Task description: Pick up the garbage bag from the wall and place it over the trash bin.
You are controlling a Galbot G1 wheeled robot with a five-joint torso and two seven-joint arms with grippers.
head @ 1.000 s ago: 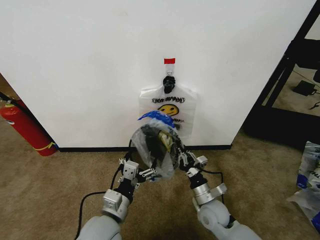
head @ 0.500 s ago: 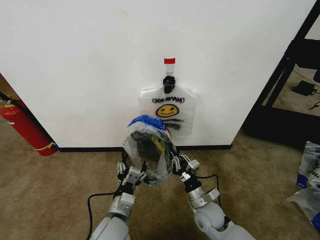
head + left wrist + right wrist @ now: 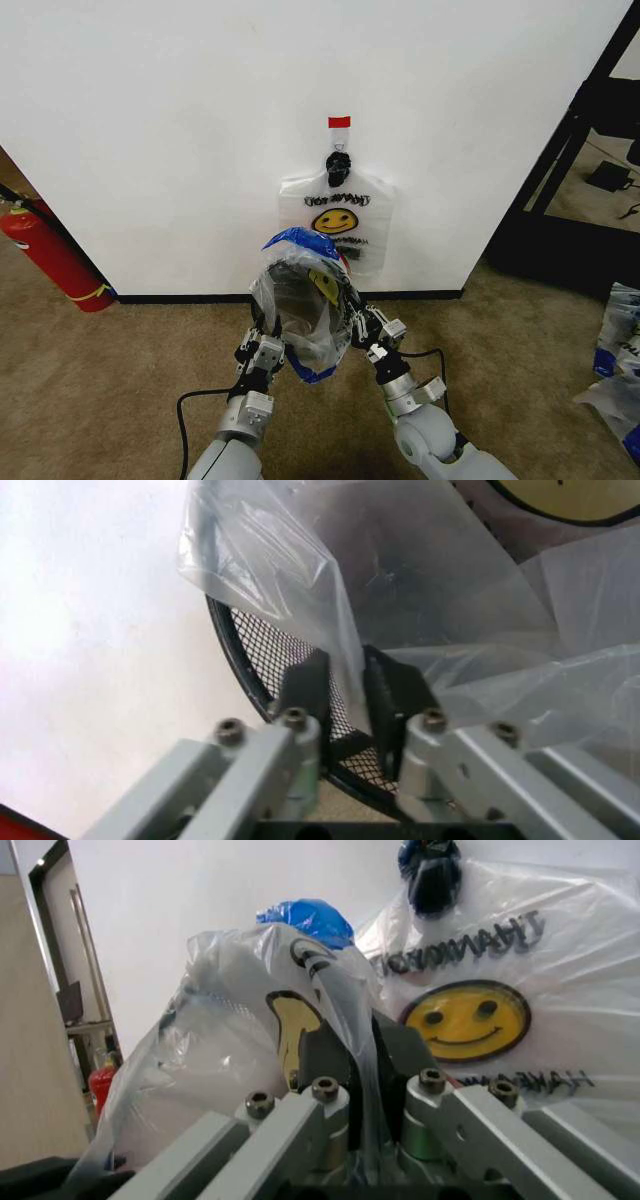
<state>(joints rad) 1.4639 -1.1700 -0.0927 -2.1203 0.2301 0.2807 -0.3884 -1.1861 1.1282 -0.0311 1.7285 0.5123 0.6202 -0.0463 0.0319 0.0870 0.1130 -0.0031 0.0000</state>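
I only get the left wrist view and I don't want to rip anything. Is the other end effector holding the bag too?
Observer: Yes. The right end effector is shut on the garbage bag, on the side opposite your left end effector.
Operator: Are there more bags on the wall?
Observer: Yes. A flat stack of smiley bags hangs from a black hook, under a red tape strip.
Operator: Is my bag all white?
Observer: No. It has a blue patch at the top, and part of a yellow smiley shows.
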